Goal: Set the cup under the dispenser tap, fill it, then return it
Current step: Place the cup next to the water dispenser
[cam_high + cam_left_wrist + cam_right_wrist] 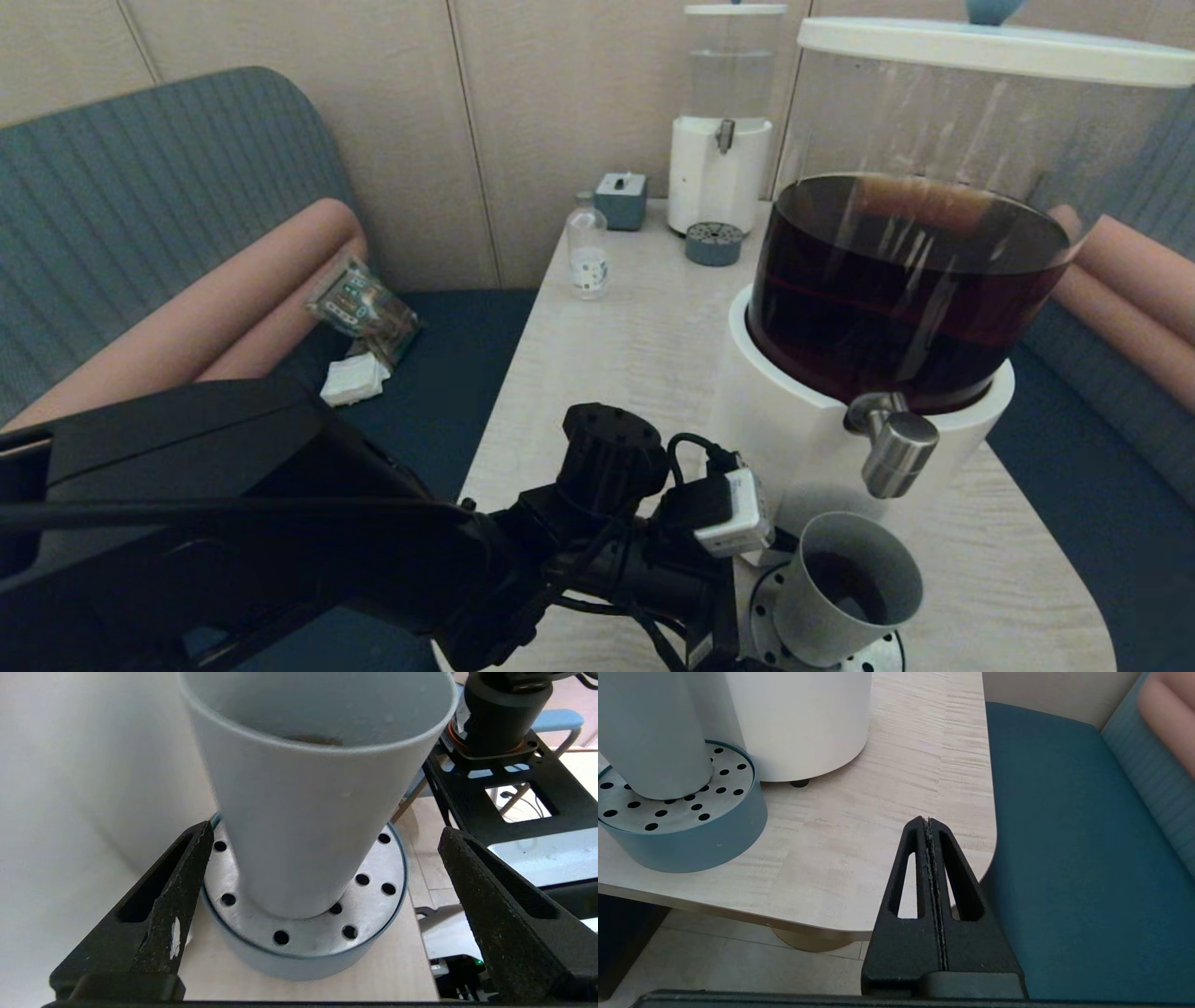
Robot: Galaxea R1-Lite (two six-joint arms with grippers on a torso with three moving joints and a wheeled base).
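1. The head view alone shows the dispenser tap [892, 455] above the cup [845, 588], at lower right.
2. The left wrist view alone shows the left gripper [322, 905] released, fingers [173, 905] clear of the cup [308, 812] on the drip tray [373, 877].
3. The right gripper [930, 826] is clenched empty past the table [859, 826] edge.

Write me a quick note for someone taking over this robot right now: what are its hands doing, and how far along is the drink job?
Left gripper: open, fingers either side of the cup, not touching.
Right gripper: shut, idle off the table's near corner.
Cup stands on the perforated drip tray below the dispenser tap, with a little dark liquid in it.
Done: cup placed; filling looks started or finished.
Left: grip the cup and return it.
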